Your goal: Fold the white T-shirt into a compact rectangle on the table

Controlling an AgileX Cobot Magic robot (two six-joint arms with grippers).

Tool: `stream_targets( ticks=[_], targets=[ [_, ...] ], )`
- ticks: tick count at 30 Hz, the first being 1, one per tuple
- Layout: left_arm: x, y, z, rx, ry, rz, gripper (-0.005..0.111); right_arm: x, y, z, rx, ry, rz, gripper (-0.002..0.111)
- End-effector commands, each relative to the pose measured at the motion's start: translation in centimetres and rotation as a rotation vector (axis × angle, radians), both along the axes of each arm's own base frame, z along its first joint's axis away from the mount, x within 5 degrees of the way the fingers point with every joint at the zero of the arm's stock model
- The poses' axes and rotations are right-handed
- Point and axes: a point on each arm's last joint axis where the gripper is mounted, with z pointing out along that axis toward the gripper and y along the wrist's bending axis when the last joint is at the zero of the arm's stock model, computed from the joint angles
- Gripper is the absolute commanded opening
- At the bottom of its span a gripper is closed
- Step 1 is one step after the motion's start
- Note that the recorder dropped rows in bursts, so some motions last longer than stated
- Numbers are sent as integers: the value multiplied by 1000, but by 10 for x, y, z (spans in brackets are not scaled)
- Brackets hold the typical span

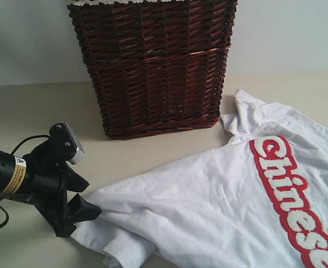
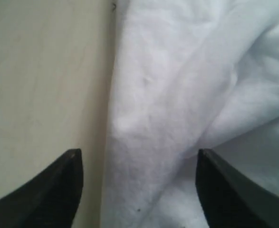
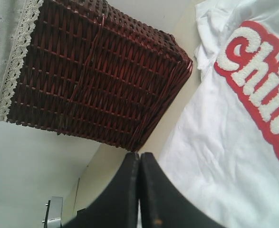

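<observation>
The fingers (image 2: 53,194) of the left gripper (image 1: 84,214) stand wide apart over the left edge of the white T-shirt (image 1: 208,206), which lies on the table (image 1: 29,111), nearer than the basket (image 1: 152,67). The right gripper (image 3: 139,164) is pinched tight, empty.

Plain pale grey-white wall (image 1: 29,39) at back, evenly lit (soft, diffuse light). Dark brown wicker basket (image 1: 152,67) standing before it, white lace trim (image 3: 16,57) along rim.

"chinese" on the white t-shirt (image 1: 208,201); arm label (image 1: 17,174) seemingly unreadable.
</observation>
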Motion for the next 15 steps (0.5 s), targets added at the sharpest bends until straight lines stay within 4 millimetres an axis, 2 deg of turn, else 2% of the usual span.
stream_targets(
  ticks=[1,3,4,12,14,15],
  targets=[
    [-1,-7,9,-74,-20,-62,33,0,0,0,0,-13,-1,0],
    [2,-11,20,-118,-44,-81,8,0,0,0,0,-13,-1,0],
    [4,-13,28,-141,-68,-96,1,0,0,0,0,-13,-1,0],
    [20,-30,109,-355,-231,-158,0,0,0,0,0,-13,-1,0],
    [25,-27,109,-308,-266,-122,0,0,0,0,0,-13,-1,0],
    [30,-23,103,-254,-275,-82,1,0,0,0,0,-13,-1,0]
  ],
)
